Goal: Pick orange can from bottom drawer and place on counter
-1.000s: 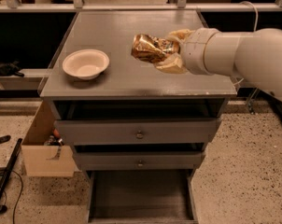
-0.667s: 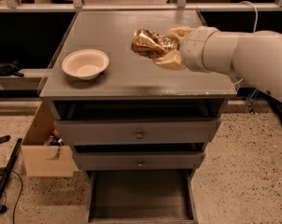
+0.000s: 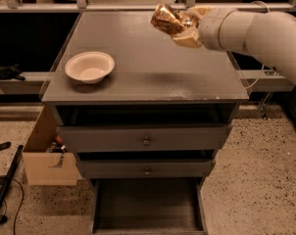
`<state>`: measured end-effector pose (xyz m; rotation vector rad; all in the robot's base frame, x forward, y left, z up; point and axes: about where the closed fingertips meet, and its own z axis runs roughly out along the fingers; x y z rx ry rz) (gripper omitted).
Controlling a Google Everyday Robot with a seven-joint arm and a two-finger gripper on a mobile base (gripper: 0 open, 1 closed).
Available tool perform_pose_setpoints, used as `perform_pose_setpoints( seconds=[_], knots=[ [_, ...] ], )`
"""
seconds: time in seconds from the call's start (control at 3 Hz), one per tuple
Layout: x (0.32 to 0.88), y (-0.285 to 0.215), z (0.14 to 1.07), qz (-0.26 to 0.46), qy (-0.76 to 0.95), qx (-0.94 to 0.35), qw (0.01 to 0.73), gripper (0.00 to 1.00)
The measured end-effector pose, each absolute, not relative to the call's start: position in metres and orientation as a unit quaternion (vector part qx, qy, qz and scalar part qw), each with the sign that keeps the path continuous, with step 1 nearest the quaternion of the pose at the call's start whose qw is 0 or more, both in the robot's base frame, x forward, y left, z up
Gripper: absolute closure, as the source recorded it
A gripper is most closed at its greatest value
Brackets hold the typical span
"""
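Gripper (image 3: 183, 27) over the counter (image 3: 153, 77), far-right corner, jaws seemingly pinching the orange can (image 3: 163, 18). Bowl (image 3: 89, 66) sits near the left edge.

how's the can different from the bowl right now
The can is shiny orange-gold and crumpled; the bowl is matte cream and smooth. The can is held in the gripper above the counter's far right side; the bowl rests upright on its left side. The can looks narrower than the bowl. Both are over the counter.
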<state>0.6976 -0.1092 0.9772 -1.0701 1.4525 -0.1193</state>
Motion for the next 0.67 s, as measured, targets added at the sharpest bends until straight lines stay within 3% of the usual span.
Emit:
perform_pose_setpoints(
  seconds=[0.67],
  knots=[
    [0.730, -0.154, 0.964, -0.074, 0.663, -0.437, 0.604, 1.00]
  ],
)
